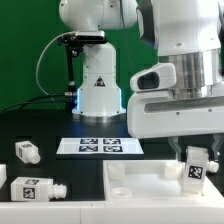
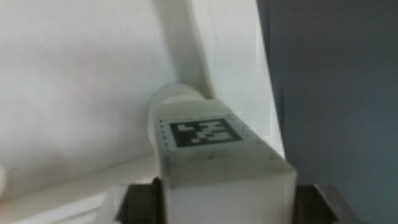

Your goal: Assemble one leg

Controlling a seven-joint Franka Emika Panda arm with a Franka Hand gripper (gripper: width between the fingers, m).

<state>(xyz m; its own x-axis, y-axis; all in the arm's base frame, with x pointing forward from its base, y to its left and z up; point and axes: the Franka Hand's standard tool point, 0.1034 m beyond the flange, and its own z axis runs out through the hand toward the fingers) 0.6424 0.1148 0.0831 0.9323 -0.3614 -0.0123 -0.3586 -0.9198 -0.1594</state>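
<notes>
Gripping a leg [image 1: 197, 167] between clenched fingers, the gripper [image 1: 195, 158] hangs low over the slab's [image 1: 140, 183] corner on the exterior view's right, probably lining the peg up with its mount. Wrist view shows the tagged leg [image 2: 215, 150] clamped against the slab's raised edge [image 2: 210, 50]. Two spare legs [image 1: 27, 151] lie well apart, left.

The marker board [image 1: 100, 146] is lying on the table [image 1: 40, 125] in front of the arm's base [image 1: 98, 85]. Two legs [image 1: 27, 152] [image 1: 34, 187] are sitting toward the exterior view's left. The slab [image 1: 150, 186] is lying toward the exterior view's right, and a third leg [image 1: 197, 167] is hanging in the gripper [image 1: 197, 153] over its near right corner.
</notes>
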